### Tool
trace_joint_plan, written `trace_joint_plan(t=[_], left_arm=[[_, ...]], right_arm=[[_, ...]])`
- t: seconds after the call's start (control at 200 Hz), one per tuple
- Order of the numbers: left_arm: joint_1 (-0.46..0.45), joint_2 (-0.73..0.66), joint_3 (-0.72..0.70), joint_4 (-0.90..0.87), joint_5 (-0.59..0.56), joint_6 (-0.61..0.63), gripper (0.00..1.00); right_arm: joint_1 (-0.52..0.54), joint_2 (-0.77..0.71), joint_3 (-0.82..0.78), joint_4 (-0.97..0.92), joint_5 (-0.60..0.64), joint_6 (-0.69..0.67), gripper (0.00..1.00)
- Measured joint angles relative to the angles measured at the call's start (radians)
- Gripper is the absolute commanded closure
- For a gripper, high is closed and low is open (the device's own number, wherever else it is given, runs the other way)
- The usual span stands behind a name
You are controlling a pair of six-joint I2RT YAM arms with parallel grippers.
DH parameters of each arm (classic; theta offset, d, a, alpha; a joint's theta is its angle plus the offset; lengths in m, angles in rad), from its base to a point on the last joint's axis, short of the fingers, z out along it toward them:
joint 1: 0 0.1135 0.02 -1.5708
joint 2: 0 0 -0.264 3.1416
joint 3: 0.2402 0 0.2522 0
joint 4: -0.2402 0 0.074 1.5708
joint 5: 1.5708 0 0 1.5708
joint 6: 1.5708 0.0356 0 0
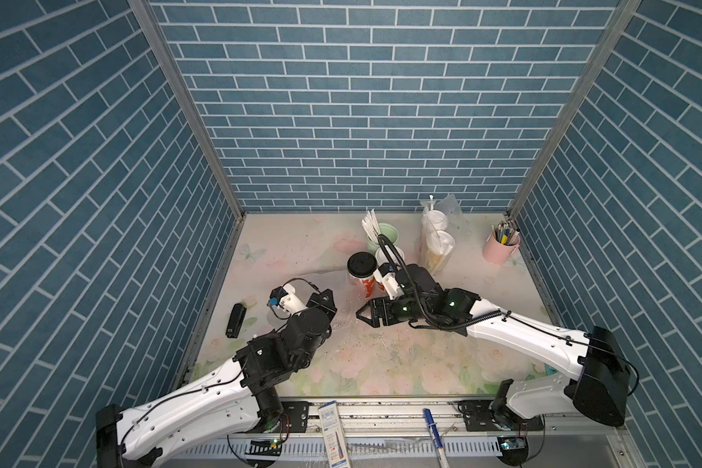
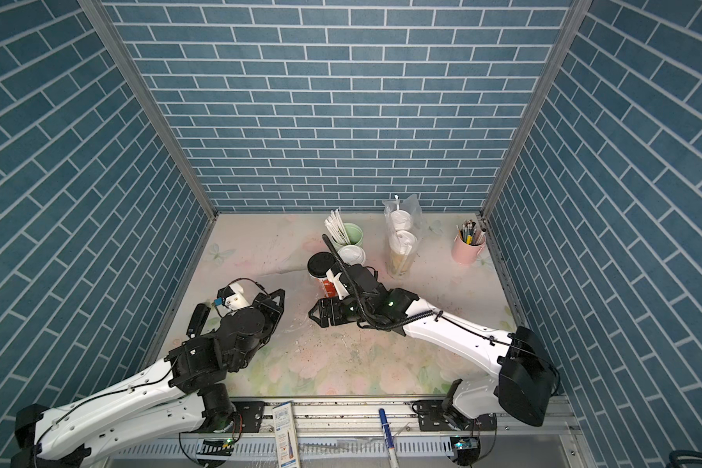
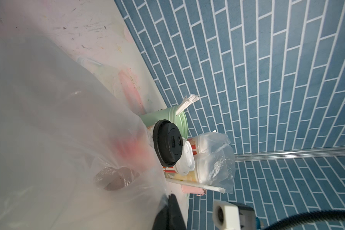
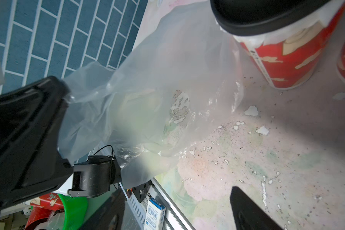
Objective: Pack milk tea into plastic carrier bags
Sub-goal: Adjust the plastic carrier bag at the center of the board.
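Note:
My left gripper is shut on an edge of an empty transparent plastic carrier bag, which hangs lifted off the table. My right gripper stands open beside the bag, with nothing between its fingers. Just behind it stand two red milk tea cups, one with a black lid and one with a white lid, partly hidden by my right arm. Two more white-lidded cups stand inside a second clear bag at the back.
A mint-green cup of wrapped straws stands behind the red cups. A pink cup of pens sits at the back right. A black stapler-like object lies at the left edge. A small box and a marker lie on the front rail.

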Motion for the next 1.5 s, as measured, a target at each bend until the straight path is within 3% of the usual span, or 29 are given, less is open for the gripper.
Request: trace_joint_plan(t=[0.44, 0.785, 0.945, 1.095, 1.16, 1.185, 1.241, 1.306, 1.501], left_arm=[[-0.045, -0.066, -0.051, 0.029, -0.072, -0.013, 1.00], [-0.056, -0.057, -0.056, 0.086, -0.085, -0.014, 1.00], [-0.059, -0.059, -0.058, 0.099, -0.095, -0.014, 1.00], [-0.060, -0.066, -0.058, 0.099, -0.098, -0.015, 1.00], [-0.061, -0.078, -0.059, 0.095, -0.100, -0.016, 1.00], [-0.061, -0.085, -0.059, 0.090, -0.101, -0.016, 0.94], [-0.061, -0.109, -0.063, 0.075, -0.103, -0.016, 0.71], [-0.061, -0.139, -0.066, 0.055, -0.109, -0.019, 0.54], [-0.061, -0.230, -0.064, -0.008, -0.122, 0.063, 0.28]], right_arm=[[0.005, 0.143, 0.038, 0.111, -0.008, 0.045, 0.20], [0.007, 0.187, 0.067, 0.182, -0.038, 0.079, 0.39], [0.011, 0.203, 0.068, 0.193, -0.051, 0.093, 0.58], [0.013, 0.211, 0.071, 0.189, -0.061, 0.096, 1.00], [0.013, 0.212, 0.080, 0.173, -0.061, 0.097, 1.00], [0.013, 0.212, 0.087, 0.163, -0.061, 0.095, 1.00], [0.013, 0.212, 0.107, 0.141, -0.062, 0.089, 1.00], [0.013, 0.212, 0.137, 0.108, -0.067, 0.073, 1.00], [0.013, 0.211, 0.228, -0.023, -0.106, -0.008, 1.00]])
